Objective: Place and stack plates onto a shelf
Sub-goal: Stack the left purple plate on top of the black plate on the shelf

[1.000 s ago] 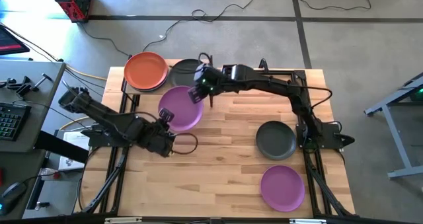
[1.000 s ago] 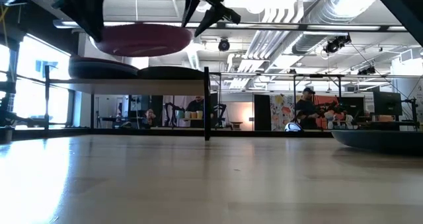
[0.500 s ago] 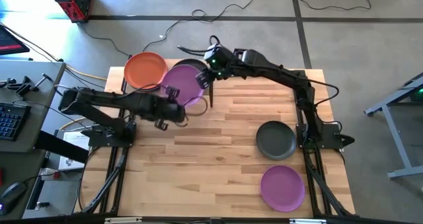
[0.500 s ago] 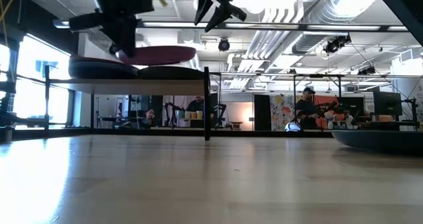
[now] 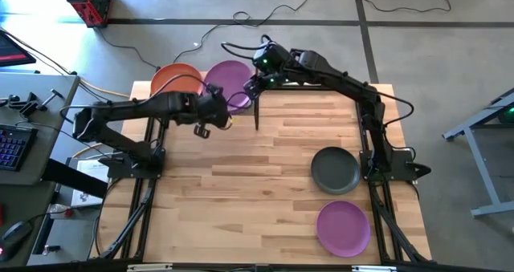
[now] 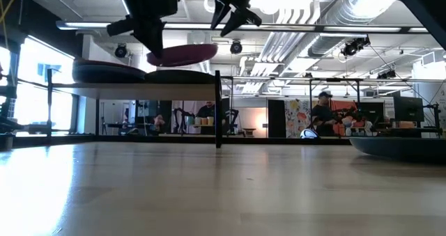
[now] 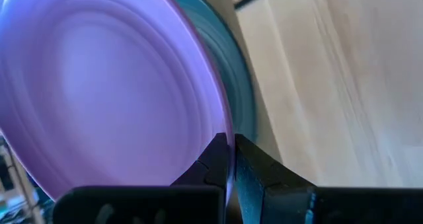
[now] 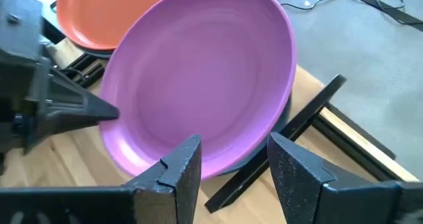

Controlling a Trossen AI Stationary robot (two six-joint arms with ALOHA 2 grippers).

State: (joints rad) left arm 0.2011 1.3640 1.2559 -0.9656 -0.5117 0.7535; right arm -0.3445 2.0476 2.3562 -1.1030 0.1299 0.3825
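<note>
Left pincer [image 5: 215,111] is clamped on the rim of a purple plate [image 5: 229,86], holding it flat above the shelf [image 6: 139,88] at the back of the counter [image 5: 273,168]; in the left wrist view both fingers [image 7: 254,168] press together on the plate's edge, with a darker plate showing directly beneath it. From the low camera the held plate hangs just above the dark grey plates [image 6: 108,72] already resting on the shelf, not yet touching them. The orange plate [image 5: 173,81] sits on the shelf's left half, on top of another plate. Right pincer [image 5: 255,81] hovers at the far right edge of the held plate with its fingers [image 8: 178,171] partly open, gripping nothing; the plate's near rim lies between and just beyond them. On the counter's right side, one dark grey plate [image 5: 335,169] and a second purple plate [image 5: 343,228] lie well apart from the shelf.
</note>
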